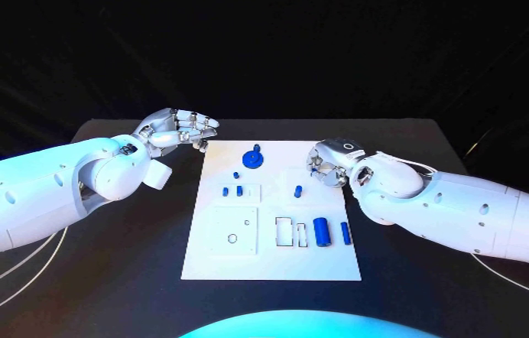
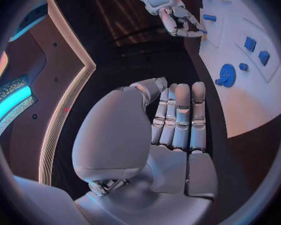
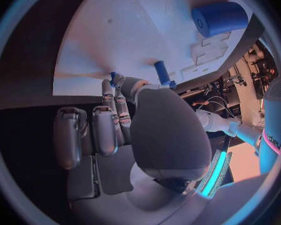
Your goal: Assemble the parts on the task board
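Left hand: the left hand hovers over the black table just off the task board's far corner, fingers straight and together, holding nothing
Right hand: the right hand sits at the board's opposite edge, fingertips just above the plate; whether they pinch a part cannot be told
Parts: a blue gear lies between the two hands; a short peg just beside the right hand; a large cylinder and slim pin nearer the robot than that hand
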Action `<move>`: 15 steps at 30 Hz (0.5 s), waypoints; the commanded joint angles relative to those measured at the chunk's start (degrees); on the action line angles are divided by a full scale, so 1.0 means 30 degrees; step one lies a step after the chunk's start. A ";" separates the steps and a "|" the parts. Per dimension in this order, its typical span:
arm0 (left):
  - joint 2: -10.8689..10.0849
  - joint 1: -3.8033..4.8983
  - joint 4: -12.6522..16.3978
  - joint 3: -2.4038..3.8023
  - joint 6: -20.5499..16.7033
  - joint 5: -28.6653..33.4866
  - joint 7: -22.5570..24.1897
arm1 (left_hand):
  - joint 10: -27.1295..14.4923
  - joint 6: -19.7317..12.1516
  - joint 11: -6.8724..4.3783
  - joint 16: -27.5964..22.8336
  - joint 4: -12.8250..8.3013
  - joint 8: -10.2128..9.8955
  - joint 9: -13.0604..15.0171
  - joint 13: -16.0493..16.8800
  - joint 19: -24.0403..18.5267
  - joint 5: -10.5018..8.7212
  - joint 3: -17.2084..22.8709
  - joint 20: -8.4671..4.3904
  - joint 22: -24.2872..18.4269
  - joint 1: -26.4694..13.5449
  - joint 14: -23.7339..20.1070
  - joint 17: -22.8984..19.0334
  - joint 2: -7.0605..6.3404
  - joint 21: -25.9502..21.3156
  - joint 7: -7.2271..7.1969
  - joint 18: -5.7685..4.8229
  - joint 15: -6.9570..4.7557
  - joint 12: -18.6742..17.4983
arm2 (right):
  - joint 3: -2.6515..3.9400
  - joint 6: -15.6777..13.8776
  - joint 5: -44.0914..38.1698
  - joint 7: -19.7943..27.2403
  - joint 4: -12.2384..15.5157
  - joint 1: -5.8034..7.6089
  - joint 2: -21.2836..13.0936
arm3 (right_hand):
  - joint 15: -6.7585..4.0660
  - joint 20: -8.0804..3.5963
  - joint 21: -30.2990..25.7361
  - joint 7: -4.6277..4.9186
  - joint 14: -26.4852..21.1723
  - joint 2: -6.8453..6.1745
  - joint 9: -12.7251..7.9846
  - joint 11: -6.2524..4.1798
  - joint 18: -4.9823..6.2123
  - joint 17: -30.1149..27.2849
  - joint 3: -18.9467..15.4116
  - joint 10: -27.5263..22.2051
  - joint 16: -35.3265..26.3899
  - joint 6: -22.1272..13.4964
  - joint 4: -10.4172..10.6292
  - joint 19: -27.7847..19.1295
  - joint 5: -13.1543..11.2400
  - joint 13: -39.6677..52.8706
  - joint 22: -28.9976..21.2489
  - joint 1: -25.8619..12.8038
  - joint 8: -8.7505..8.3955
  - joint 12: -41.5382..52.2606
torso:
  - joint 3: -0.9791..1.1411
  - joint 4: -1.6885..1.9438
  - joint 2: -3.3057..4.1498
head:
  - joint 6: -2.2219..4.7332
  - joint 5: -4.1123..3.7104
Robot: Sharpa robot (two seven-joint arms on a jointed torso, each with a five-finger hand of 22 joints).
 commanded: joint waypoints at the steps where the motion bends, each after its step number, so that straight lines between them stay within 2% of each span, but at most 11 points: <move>1: 0.0022 0.0012 -0.0029 0.0015 0.0185 0.0157 0.0224 | -0.0141 -0.0076 0.0048 0.0099 -0.0046 0.0100 0.0021 -0.0016 0.0137 -0.0014 -0.0029 0.0009 -0.0037 -0.0166 0.0056 0.0030 0.0073 -0.0134 -0.0022 0.0122 0.0021 0.0083 | 0.0084 -0.1531 0.0200 0.0288 0.0474 0.0178 -0.0335 | -0.0112 -0.0151 0.0068 -0.0017 0.0807 -0.0017 0.0010 -0.1064 -0.0238 -0.0022 0.0412 0.1156 -0.0053 0.0179 -0.0516 0.1191 0.0063 0.0013 0.4339 -0.0260 0.0086 -0.0067 | -0.0002 -0.0012 -0.0003 | 0.0011 0.0019; 7: 0.0027 0.0012 -0.0098 0.0015 0.0156 0.0233 0.0191 | -0.0198 -0.0140 0.0072 0.0079 -0.0063 0.0083 0.0015 -0.0030 0.0143 -0.0011 -0.0037 0.0011 -0.0056 -0.0192 0.0031 0.0038 0.0055 -0.0157 0.0008 0.0116 0.0036 0.0069 | 0.0172 -0.1949 0.0755 0.0396 0.1452 0.0571 -0.1044 | -0.0112 -0.0151 0.0086 -0.0013 0.0804 -0.0020 0.0019 -0.1062 -0.0242 -0.0037 0.0429 0.1153 -0.0060 0.0176 -0.0538 0.1197 0.0062 0.0008 0.4345 -0.0292 0.0086 -0.0082 | -0.0025 -0.0015 -0.0017 | 0.0042 0.0013; 15: 0.0068 0.0011 -0.0130 0.0015 0.0095 0.0289 0.0192 | -0.0217 -0.0166 0.0084 0.0071 -0.0067 0.0077 0.0013 -0.0036 0.0146 -0.0009 -0.0037 0.0013 -0.0065 -0.0205 0.0022 0.0042 0.0055 -0.0169 0.0023 0.0113 0.0045 0.0067 | 0.0210 -0.2816 0.1880 0.0984 0.3013 0.0679 -0.1462 | -0.0112 -0.0151 0.0125 -0.0010 0.0808 -0.0023 0.0027 -0.1060 -0.0250 -0.0019 0.0440 0.1154 -0.0047 0.0177 -0.0554 0.1209 0.0061 0.0005 0.4357 -0.0316 0.0087 -0.0091 | 0.0016 -0.0016 0.0018 | 0.0080 0.0195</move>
